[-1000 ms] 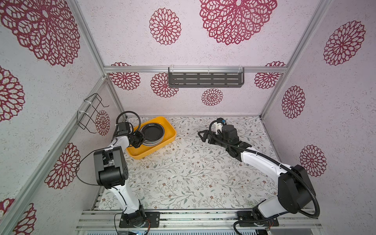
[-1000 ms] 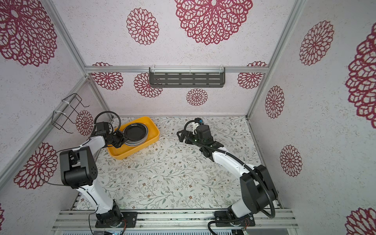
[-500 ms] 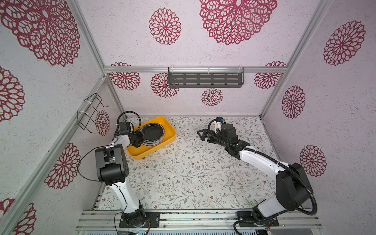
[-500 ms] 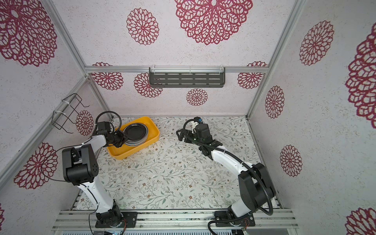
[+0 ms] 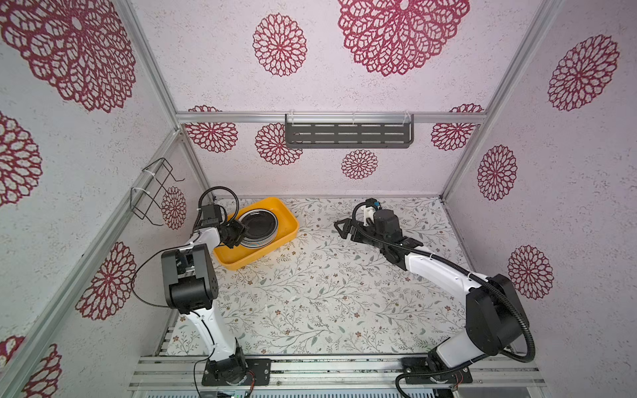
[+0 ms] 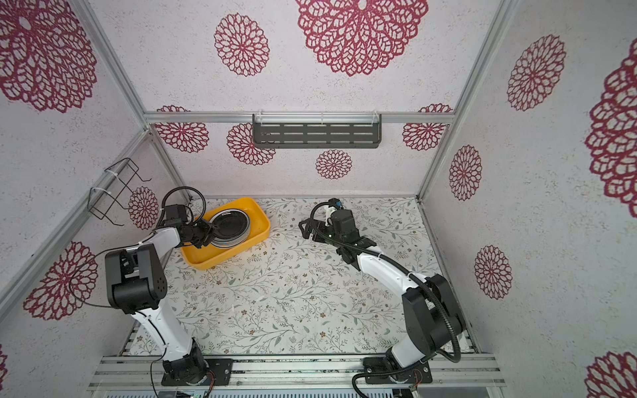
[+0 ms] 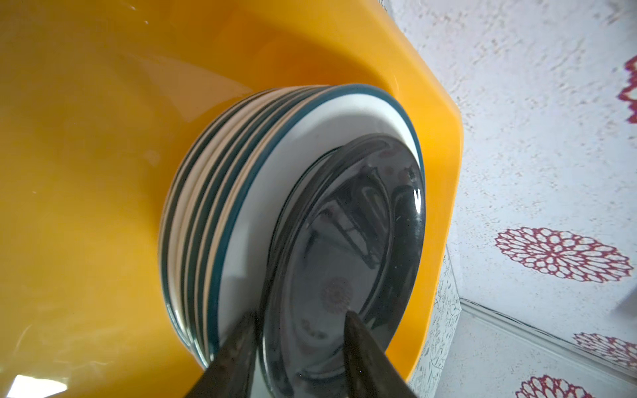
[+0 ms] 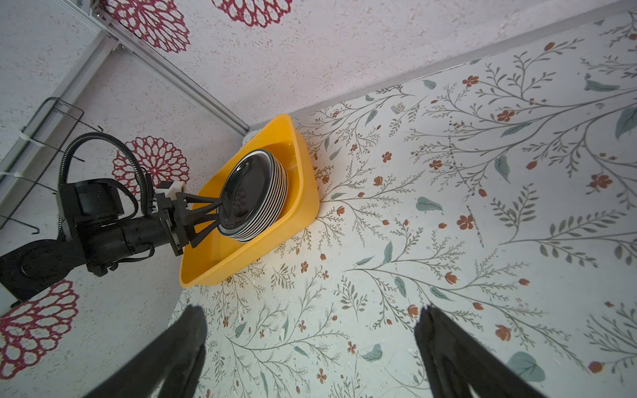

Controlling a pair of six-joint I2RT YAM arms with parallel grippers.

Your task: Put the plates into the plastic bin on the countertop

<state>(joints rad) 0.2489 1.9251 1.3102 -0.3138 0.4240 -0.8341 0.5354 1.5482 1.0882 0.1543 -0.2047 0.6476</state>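
Note:
The yellow-orange plastic bin [image 5: 241,263] [image 6: 220,258] [image 8: 296,220] stands at the back left of the countertop [image 5: 327,293]. In it lies a stack of white, teal-rimmed plates [image 7: 241,179] [image 8: 275,203], topped by a smaller glossy black plate [image 5: 258,226] [image 6: 231,225] [image 7: 348,248]. My left gripper [image 5: 240,232] [image 6: 209,234] [image 7: 300,317] is open at the stack's near edge. Its jaws straddle the black plate's rim with a gap showing. My right gripper [image 5: 340,230] [image 6: 306,230] [image 8: 310,310] hangs wide open over bare countertop, right of the bin, holding nothing.
A grey slotted shelf [image 5: 348,135] hangs on the back wall. A black wire rack [image 5: 155,193] is fixed to the left wall, just above my left arm. The bin's end nearest my left arm holds no plates.
My left gripper's jaws have parted from a shut grip on the black plate's rim; the plate now rests on the stack. The right arm has barely shifted.

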